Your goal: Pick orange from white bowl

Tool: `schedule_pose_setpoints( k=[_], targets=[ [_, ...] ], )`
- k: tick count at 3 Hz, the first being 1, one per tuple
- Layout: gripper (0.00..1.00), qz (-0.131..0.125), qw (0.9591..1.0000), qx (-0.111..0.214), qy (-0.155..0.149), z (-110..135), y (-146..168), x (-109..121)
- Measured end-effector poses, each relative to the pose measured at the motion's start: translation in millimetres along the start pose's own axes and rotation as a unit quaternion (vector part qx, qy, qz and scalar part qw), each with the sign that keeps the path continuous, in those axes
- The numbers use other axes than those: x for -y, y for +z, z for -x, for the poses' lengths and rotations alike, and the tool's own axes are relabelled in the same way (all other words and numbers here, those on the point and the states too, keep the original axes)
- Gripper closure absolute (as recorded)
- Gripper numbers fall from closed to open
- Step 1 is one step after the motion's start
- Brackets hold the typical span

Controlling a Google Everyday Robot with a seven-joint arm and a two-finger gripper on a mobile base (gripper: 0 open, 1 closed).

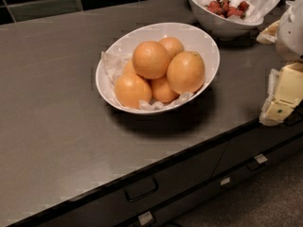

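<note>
The white bowl (118, 48) is wide, oval and lined with crumpled white paper. It stands in the middle of the dark counter and holds several oranges. The orange (186, 72) is large and slightly oval, with a small dark stem dimple near its top. It lies at the bowl's right side, beside an equally large rounder orange (150, 59) on top of the pile. Smaller oranges lie around and under them. My gripper (280, 98), cream-coloured, is at the right edge of the view, over the counter's front edge. It is well to the right of the bowl and touches nothing.
A second white bowl (208, 18) with red berries on paper stands at the back right. The dark counter (57, 103) ends in a front edge running diagonally, with drawers and handles (141, 189) below. A dark tiled wall (47, 4) is behind.
</note>
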State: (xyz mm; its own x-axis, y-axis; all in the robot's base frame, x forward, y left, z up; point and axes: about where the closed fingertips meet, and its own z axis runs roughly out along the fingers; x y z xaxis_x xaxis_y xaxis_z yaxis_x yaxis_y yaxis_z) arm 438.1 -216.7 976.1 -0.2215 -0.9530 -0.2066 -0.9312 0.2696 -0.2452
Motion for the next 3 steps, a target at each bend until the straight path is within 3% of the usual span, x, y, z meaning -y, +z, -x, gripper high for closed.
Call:
schedule_pose_setpoints(
  k=[1, 2, 3],
  targets=[
    [0.00, 0.000, 1.0000, 0.000, 0.000, 0.1, 0.0, 0.0],
    [0.00, -0.003, 0.9986, 0.010, -0.052, 42.2, -3.8, 13.3],
    [0.00, -0.006, 0.9942, 0.022, -0.105, 90.0, -4.9, 29.4]
  ],
)
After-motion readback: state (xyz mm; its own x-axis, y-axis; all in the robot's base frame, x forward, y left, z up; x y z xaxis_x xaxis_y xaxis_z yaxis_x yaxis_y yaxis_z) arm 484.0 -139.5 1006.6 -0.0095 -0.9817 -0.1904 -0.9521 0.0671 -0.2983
